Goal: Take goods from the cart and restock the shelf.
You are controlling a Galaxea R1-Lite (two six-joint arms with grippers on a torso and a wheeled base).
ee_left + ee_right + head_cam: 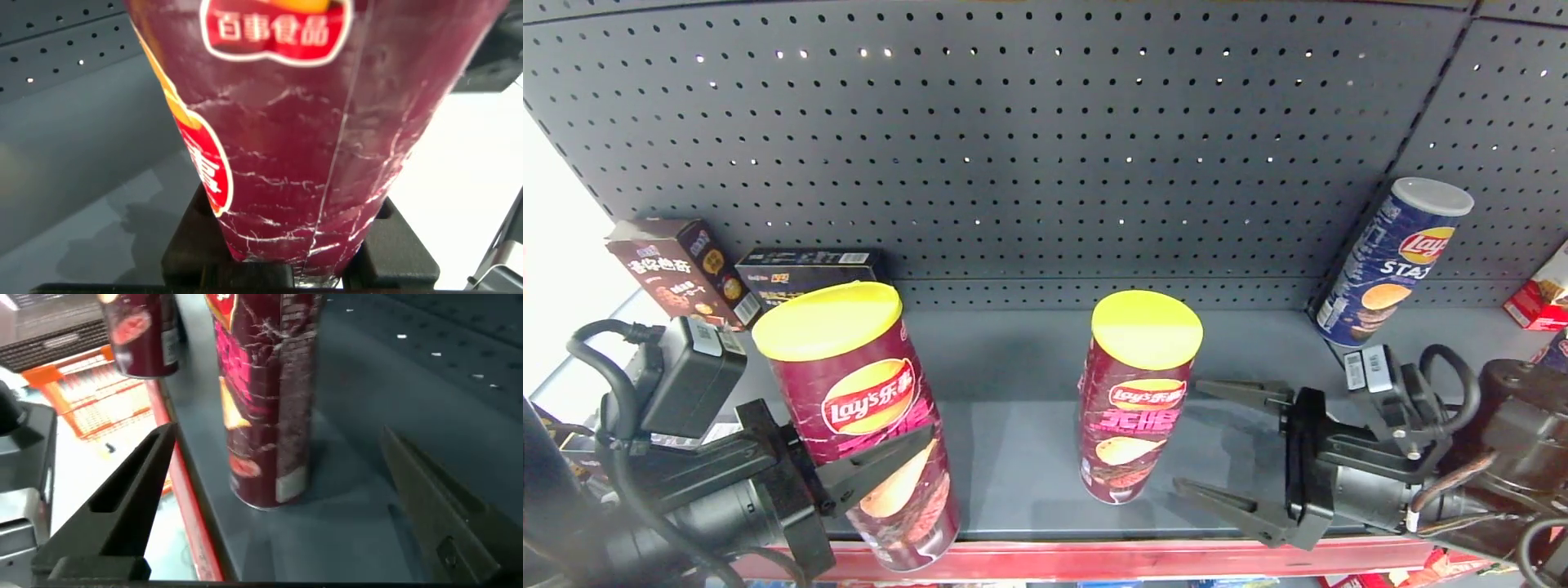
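A maroon chips can with a yellow lid (866, 408) is held at the shelf's front left, my left gripper (890, 482) shut on its lower half. Up close, the same can (302, 147) rises from between the jaws; its base hangs at the red shelf edge. A second maroon can (1135, 400) stands upright mid-shelf. My right gripper (1217, 445) is open just right of it, fingers apart and not touching. From the right wrist, that can (270, 400) stands beyond the open gripper (278, 535), with the held can (139, 331) farther off.
The grey shelf (1013, 457) has a pegboard back and a red front edge (1135, 559). A blue chips can (1392, 261) stands at the back right beside a red box (1539, 298). A brown box (678, 269) and a black box (805, 269) sit back left. An orange cart (82, 392) lies below.
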